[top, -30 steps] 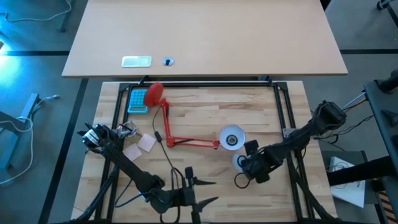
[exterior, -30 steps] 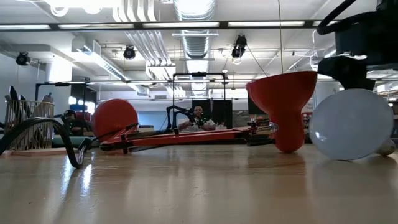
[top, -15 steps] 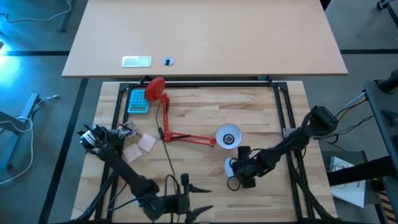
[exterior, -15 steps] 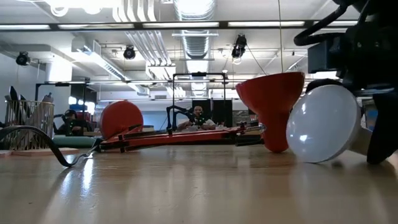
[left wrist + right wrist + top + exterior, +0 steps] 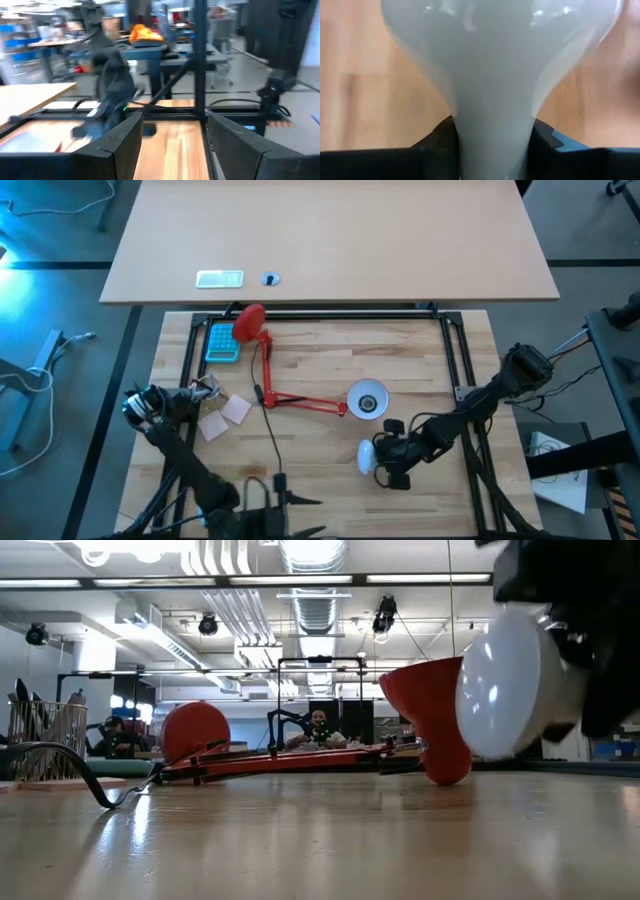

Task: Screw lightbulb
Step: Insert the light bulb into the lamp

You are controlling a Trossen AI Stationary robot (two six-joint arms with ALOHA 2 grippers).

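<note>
**Bulb lifted clear beside the red lamp**

The right gripper (image 5: 385, 463) was clamped on the narrow neck of the bulb (image 5: 366, 457), its dark fingers (image 5: 547, 142) pressed against either side of the neck in the right wrist view; the bulb's round white end pointed away from the gripper, out over the wooden table (image 5: 330, 350); seen from table height, the bulb (image 5: 515, 670) hung off the tabletop, tilted, with its round end just beside the lamp's red shade (image 5: 432, 700). From above, the bulb sat just on the near side of the shade (image 5: 367, 400), a little apart from it, the shade's white inside facing up; the lamp (image 5: 300, 402) lay flat, its thin red arm running from the shade towards its round red base (image 5: 248, 325) at the table's far edge; a blue calculator (image 5: 222, 341) lay just beside that base; two pale squares (image 5: 226, 416) lay on the far side of the lamp's arm from the bulb, near the table's edge. The left gripper (image 5: 285, 505) waited well apart from the lamp at the table's near edge, its two fingers (image 5: 120, 150) spread apart with nothing between them. A person (image 5: 318, 730) sat in the room beyond the lamp.
</note>
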